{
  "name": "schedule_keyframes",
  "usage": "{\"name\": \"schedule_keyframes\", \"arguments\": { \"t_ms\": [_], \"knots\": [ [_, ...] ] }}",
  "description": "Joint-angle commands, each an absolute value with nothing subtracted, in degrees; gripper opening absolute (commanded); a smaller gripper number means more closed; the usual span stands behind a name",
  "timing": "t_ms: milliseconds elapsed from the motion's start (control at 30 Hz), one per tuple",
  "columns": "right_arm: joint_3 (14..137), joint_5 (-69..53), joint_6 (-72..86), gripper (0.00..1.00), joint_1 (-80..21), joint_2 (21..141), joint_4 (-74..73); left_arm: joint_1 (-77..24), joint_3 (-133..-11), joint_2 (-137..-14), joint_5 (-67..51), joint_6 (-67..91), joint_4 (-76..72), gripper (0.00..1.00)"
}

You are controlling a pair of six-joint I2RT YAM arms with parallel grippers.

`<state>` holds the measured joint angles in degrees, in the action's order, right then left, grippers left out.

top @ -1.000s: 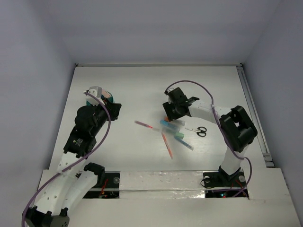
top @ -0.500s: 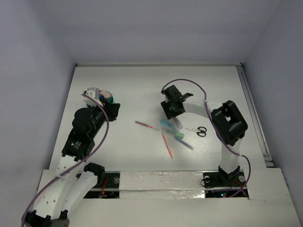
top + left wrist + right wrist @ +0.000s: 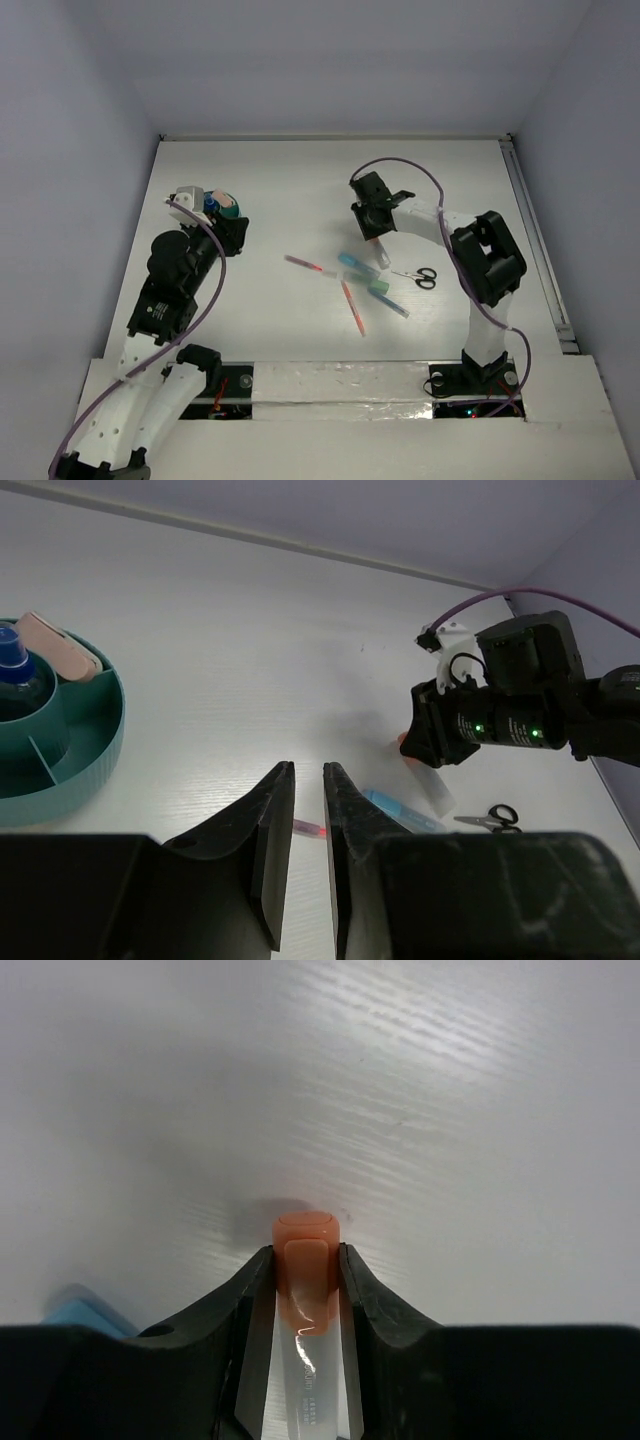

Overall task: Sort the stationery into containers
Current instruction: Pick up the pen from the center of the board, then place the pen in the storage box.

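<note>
Top view: table (image 3: pixel 300 175) is walled on three sides, with bare surface along the far edge. The teal pot (image 3: pixel 224 205) sits far left, with the left gripper (image 3: pixel 238 230) just beside it. The right gripper (image 3: pixel 376 238) is mid-table, above the loose pens (image 3: pixel 352 305) and near the scissors (image 3: pixel 427 277). Left wrist view: fingers (image 3: pixel 272 825) stand a thin slit apart with nothing between them. The pot's rim is at the left edge, with a blue-capped tube (image 3: pixel 14 670) inside. Bare table separates the pot from the pens. Right wrist view: fingers (image 3: pixel 365 1295) are clamped on the orange-capped marker (image 3: pixel 305 1255), which is just above the surface. A blue item (image 3: pixel 85 1315) lies lower left.
</note>
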<state>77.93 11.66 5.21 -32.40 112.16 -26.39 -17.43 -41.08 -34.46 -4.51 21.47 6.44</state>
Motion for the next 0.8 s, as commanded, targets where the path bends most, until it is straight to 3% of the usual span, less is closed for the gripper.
{"name": "schedule_keyframes", "arguments": {
  "t_ms": [0, 233, 367, 567, 767],
  "knots": [
    [78.32, 18.27, 4.31, 0.20, -32.17, 104.78, -18.74, -16.87, -42.45, -33.14, -4.93, 21.27, 4.04, 0.15],
    [77.25, 11.28, 8.08, 0.20, -37.96, 97.47, 0.68, -16.35, -42.80, -31.91, -2.46, 21.44, 4.92, 0.16],
    [76.38, 4.06, 17.11, 0.20, -42.88, 100.01, 22.95, -15.21, -43.24, -31.47, -1.58, 21.45, 5.36, 0.15],
    [81.81, -4.21, 29.41, 0.21, -47.02, 112.66, 47.50, -14.59, -43.60, -26.37, 5.27, 21.71, 6.06, 0.15],
    [93.60, -5.28, 35.59, 0.21, -49.48, 126.11, 56.67, -14.59, -43.07, -24.79, 6.42, 21.71, 5.89, 0.15]
  ]
}}
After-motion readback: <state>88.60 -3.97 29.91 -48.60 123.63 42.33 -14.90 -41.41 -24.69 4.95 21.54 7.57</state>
